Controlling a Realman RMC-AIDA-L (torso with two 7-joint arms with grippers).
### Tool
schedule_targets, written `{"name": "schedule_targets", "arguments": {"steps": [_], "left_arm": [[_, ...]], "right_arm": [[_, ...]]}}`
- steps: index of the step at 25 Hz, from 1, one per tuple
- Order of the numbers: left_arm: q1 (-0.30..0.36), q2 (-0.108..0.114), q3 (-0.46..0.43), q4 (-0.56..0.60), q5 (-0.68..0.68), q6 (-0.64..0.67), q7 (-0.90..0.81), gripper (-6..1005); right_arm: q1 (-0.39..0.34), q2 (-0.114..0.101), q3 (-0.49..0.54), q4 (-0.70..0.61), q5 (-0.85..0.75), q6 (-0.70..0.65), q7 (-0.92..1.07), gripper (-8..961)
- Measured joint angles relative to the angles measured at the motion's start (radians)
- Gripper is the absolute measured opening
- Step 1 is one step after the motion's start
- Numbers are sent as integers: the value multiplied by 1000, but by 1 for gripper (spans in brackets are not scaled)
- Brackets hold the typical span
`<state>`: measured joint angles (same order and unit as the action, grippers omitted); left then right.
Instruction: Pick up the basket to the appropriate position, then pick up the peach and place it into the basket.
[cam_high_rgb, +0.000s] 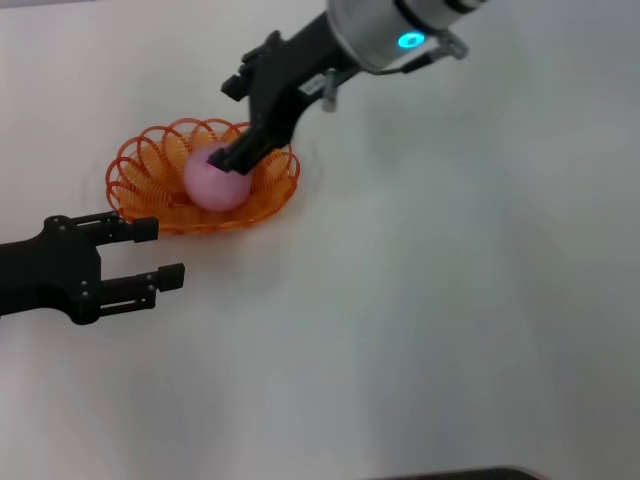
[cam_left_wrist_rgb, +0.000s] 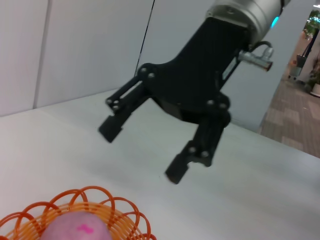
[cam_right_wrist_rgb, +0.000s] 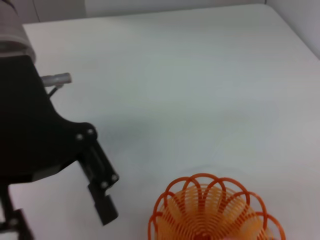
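Observation:
The orange wire basket (cam_high_rgb: 140, 165) stands on the white table at the left. The pale pink peach (cam_high_rgb: 215, 182) lies inside it, red spot up. My right gripper (cam_high_rgb: 226, 124) hangs open just above the peach and holds nothing. The left wrist view shows it (cam_left_wrist_rgb: 141, 154) with its jaws spread, clear above the peach (cam_left_wrist_rgb: 75, 230) and the basket rim (cam_left_wrist_rgb: 107, 200). My left gripper (cam_high_rgb: 162, 253) is open and empty, just in front of the basket's left end, apart from it. The right wrist view shows the basket (cam_right_wrist_rgb: 215, 210) and one left fingertip (cam_right_wrist_rgb: 105, 212).
The white table (cam_high_rgb: 450, 300) stretches bare to the right and front of the basket. A dark edge (cam_high_rgb: 460, 474) shows at the bottom of the head view. A wall and a corridor floor (cam_left_wrist_rgb: 295, 120) lie beyond the table's far side.

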<state>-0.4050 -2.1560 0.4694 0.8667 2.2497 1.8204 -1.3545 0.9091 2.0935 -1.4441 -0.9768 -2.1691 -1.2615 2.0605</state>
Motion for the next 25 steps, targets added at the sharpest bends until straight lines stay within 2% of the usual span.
{"name": "schedule_targets", "arguments": {"steps": [11,16,25], "left_arm": [[1,0,-3,0,-3,-1,0,707],[4,-2,-3,0,-3,-3,0,707],[5,-2,-4,-2,-3,-6,-4,706]], "right_arm": [[-208,-9,106,-204,-9,-156,3,917],[-264,-10,162,-217,-10,-208,-24,918],[-331,-9,173,-217,-9,-223,-51,916]]}}
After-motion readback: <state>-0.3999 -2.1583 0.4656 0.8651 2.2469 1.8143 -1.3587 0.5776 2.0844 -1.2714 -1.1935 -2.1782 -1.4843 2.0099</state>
